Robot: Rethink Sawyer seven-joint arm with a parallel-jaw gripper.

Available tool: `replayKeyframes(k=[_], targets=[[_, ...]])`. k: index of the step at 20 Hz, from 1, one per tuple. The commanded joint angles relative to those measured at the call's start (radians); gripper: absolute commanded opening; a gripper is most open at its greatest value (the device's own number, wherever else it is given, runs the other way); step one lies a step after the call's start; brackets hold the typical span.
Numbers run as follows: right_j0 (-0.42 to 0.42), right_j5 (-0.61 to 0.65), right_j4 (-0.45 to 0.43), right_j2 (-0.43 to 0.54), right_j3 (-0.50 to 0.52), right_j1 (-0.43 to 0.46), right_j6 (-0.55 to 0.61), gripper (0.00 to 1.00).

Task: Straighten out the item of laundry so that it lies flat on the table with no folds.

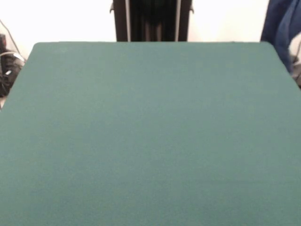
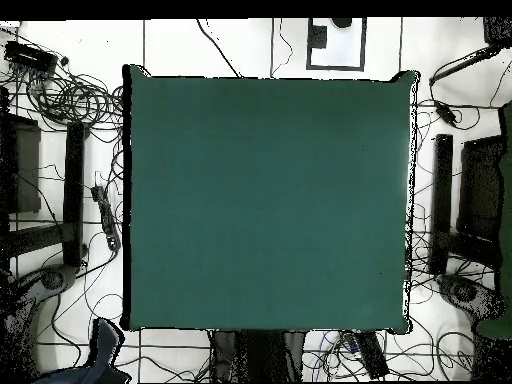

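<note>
Front view, green table (image 2: 268, 200) edge to edge, claw out of sight, state unknowable

plain dark green table (image 1: 150, 136), black pedestal (image 1: 151, 21), blue cloth (image 1: 282, 28) at edge

I see only my robot's black pedestal (image 1: 151, 20) behind the far edge; arm and hand are out of sight.

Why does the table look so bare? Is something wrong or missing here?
Yes, one thing is odd: the green table has no jeans on it in either view, so there is nothing to flatten. The robot's claw isn't showing either; only its dark pedestal stands at the far side. Blue cloth shows beside the table, off it.
</note>
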Motion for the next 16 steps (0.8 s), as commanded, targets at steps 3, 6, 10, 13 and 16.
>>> replayKeyframes(k=[3, 6, 10, 13, 16], targets=[[0.001, 0.053, 0.053, 0.069, -0.085, 0.077, 0.386, 0.00], [0.010, 0.010, 0.071, 0.080, -0.085, 0.107, 0.398, 0.00], [-0.003, -0.015, 0.086, 0.081, -0.088, 0.151, 0.380, 0.00], [-0.041, -0.050, 0.093, 0.086, -0.055, 0.163, 0.293, 0.00], [-0.084, -0.060, 0.089, 0.095, -0.034, 0.174, 0.214, 0.00]])
